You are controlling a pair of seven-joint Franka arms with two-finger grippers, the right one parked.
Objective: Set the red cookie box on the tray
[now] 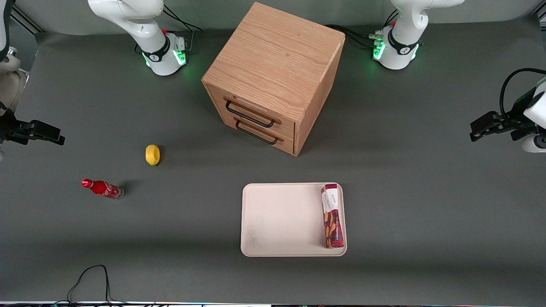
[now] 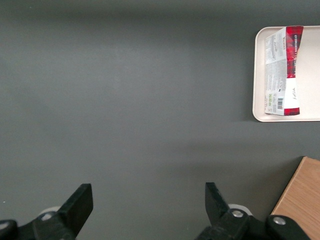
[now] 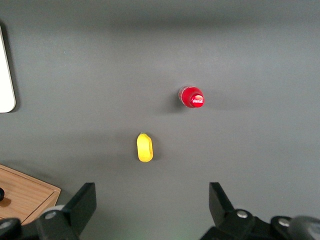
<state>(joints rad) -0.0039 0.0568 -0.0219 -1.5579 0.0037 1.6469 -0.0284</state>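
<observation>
Red cookie box (image 1: 332, 215): slim cardboard, stands on its long narrow edge on the tray (image 1: 277, 221), along its rim toward the working arm's end. Tray smooth, cream, round-cornered. Gripper (image 2: 147, 207) spread wide, empty, above bare grey mat, well apart.

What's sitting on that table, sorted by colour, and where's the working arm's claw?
Red: 2, red cookie box and cola bottle
Yellow: 1, lemon
Cream: 1, tray
Wood: 1, drawer cabinet
Total: 5
The gripper hangs open above bare table, away from the tray.
</observation>
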